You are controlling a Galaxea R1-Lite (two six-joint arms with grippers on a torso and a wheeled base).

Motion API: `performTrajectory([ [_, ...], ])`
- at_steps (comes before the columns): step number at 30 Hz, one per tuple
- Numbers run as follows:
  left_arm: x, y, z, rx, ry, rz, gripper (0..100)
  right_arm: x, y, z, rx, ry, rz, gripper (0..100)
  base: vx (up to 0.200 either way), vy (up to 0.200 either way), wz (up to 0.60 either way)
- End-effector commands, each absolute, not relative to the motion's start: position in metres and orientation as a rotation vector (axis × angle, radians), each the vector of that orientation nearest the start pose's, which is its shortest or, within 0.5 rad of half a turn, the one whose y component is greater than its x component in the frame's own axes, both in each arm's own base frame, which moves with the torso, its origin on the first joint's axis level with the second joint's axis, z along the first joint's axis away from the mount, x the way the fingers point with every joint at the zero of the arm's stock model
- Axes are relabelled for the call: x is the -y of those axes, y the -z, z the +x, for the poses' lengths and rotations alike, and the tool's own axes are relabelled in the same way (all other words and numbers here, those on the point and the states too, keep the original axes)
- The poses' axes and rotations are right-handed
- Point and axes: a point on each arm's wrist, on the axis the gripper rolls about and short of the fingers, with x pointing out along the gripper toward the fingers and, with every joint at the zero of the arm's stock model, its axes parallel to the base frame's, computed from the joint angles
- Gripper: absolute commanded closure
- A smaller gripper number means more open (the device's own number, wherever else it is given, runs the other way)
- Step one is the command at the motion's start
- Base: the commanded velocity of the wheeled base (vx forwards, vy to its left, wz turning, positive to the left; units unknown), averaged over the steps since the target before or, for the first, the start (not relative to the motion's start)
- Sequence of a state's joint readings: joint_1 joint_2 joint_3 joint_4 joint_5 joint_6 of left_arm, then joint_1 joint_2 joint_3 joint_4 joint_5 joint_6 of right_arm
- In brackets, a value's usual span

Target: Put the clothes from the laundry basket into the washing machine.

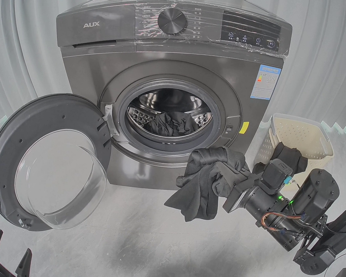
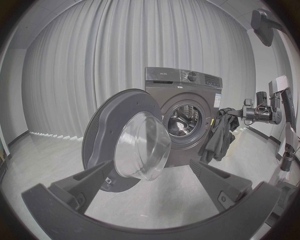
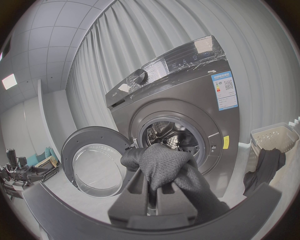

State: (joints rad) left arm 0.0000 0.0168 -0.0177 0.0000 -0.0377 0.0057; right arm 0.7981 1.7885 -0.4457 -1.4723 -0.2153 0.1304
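Right hand (image 3: 152, 192) grips a garment (image 1: 201, 185) before the washer (image 1: 92, 66). I count one piece (image 1: 172, 125) in the drum (image 1: 171, 102), another on the basket (image 1: 298, 122); left hand (image 2: 150, 164) released

The washer (image 1: 165, 70) is dark metallic grey, its door (image 1: 8, 162) at left the same grey around clear glass. The silver drum (image 1: 140, 115) is dotted with holes and holds black clothes (image 1: 172, 123). The garment (image 1: 201, 185) at centre is black, finely knitted. The basket (image 1: 301, 133) at right is cream with rows of small holes, a black cloth (image 1: 292, 156) over its rim. A blue-and-white label (image 1: 266, 82) and yellow sticker (image 1: 244, 127) sit right of the drum. The curtain (image 1: 329, 57) is pale grey.
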Motion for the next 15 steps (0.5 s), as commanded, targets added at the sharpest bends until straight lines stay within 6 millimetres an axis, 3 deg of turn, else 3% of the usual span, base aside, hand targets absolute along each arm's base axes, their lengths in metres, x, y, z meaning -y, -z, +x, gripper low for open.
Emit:
performTrajectory([
  [1, 0.001, -0.075, -0.023, 0.0, 0.038, 0.006, 0, -0.202, -0.15, 0.199, 0.067, -0.599, 0.186, 100, 0.0, 0.0, 0.0],
  [10, 0.001, -0.076, -0.023, 0.003, 0.041, 0.012, 0, -0.218, -0.15, 0.197, 0.068, -0.635, 0.218, 100, 0.0, 0.0, 0.0],
  [13, 0.001, -0.085, -0.025, 0.052, 0.036, -0.01, 0, -0.221, -0.151, 0.201, 0.077, -0.62, 0.224, 100, 0.0, 0.0, 0.0],
  [14, 0.002, -0.127, -0.037, 0.202, 0.045, -0.03, 0, -0.226, -0.15, 0.206, 0.081, -0.617, 0.226, 100, 0.0, 0.0, 0.0],
  [15, 0.002, -0.136, -0.039, 0.22, 0.05, -0.031, 0, -0.227, -0.151, 0.206, 0.085, -0.617, 0.229, 100, 0.0, 0.0, 0.0],
])
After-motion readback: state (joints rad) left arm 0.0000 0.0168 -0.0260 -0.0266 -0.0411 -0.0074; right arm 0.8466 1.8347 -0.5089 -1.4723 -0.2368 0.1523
